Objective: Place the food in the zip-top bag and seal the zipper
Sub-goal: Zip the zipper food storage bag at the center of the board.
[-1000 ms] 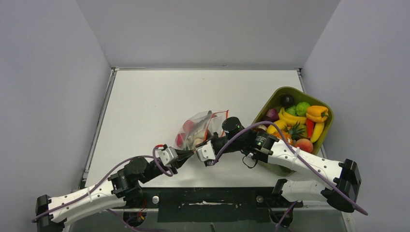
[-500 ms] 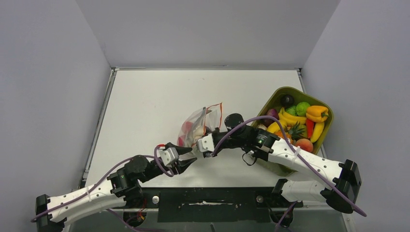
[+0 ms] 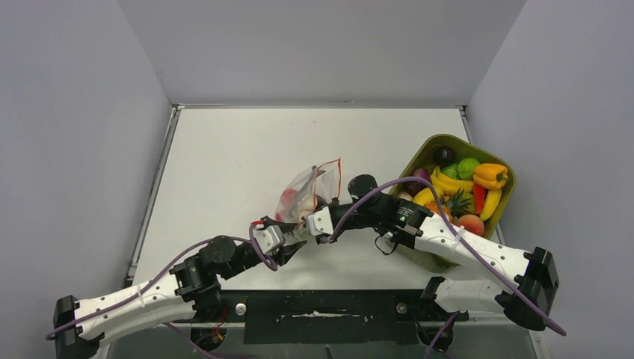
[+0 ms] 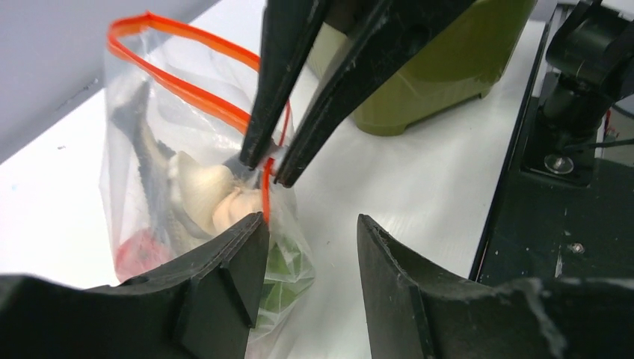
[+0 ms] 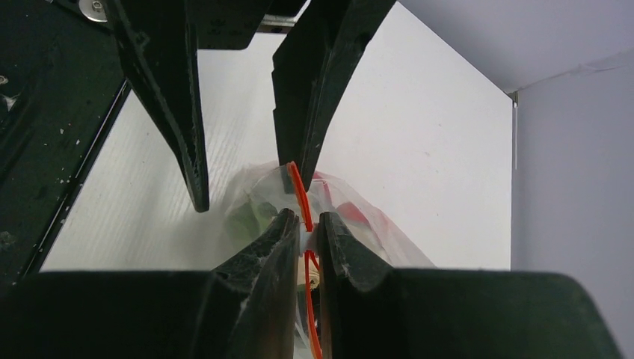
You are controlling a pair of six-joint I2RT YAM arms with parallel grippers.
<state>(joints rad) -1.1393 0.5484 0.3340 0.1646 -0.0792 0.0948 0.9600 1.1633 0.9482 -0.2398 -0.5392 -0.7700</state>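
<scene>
Left gripper (image 4: pixel 310 232) spread, just beside the zip-top bag (image 3: pixel 303 191); right gripper (image 5: pixel 305 224) pinches the zipper (image 4: pixel 194 96).
The bag sits on the near middle of the table, holding beige, red and green food (image 4: pixel 200 188); farther right, the olive tub (image 4: pixel 419 97) holds more pieces.

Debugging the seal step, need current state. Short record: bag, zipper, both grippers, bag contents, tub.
bag: small clear plastic zip-top bag, upright
zipper: thin orange-red strip, mouth gaping, unsealed
right gripper: shut on the zipper
left gripper: open, beside the bag, holding nothing
contents: beige, red and green plastic toy food pieces
tub: olive-green plastic tub, more toy fruit inside
</scene>
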